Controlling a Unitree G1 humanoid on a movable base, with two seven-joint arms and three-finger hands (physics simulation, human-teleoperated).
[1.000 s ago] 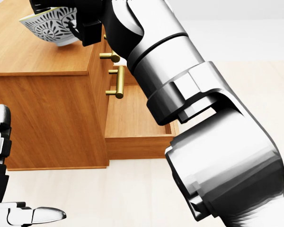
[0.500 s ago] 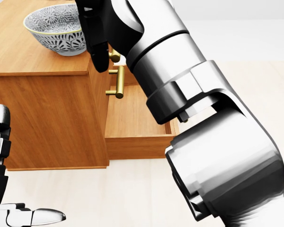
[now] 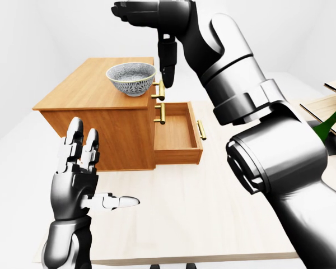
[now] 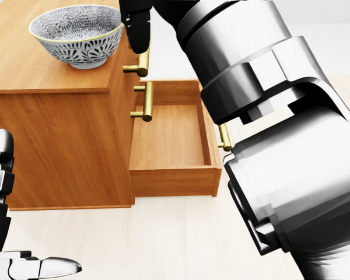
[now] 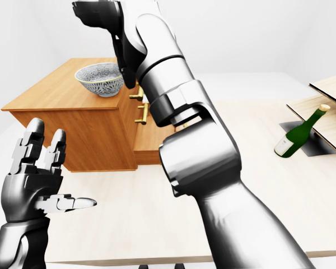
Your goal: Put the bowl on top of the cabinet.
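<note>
The patterned grey-and-white bowl [image 3: 131, 78] stands upright on the wooden cabinet's top [image 3: 84, 95], near its right edge above the drawers. My right hand [image 3: 143, 45] hovers above and to the right of the bowl, open, one dark finger [image 3: 168, 67] hanging down beside the rim without touching it. Low at the left of the left-eye view, my left hand [image 3: 92, 179] is raised with its fingers spread, open and empty, short of the cabinet's side.
The cabinet's lower drawer [image 3: 176, 134] is pulled out and empty, with brass handles [image 4: 144, 102] above it. A green bottle [image 5: 299, 133] leans by wooden boards [image 5: 330, 98] at the right of the pale tabletop [image 5: 157, 213].
The bowl went from tilted in my right hand to standing upright on the cabinet top. The hand let go and drew up and to the right, uncovering the open drawer. The left hand stayed still.
</note>
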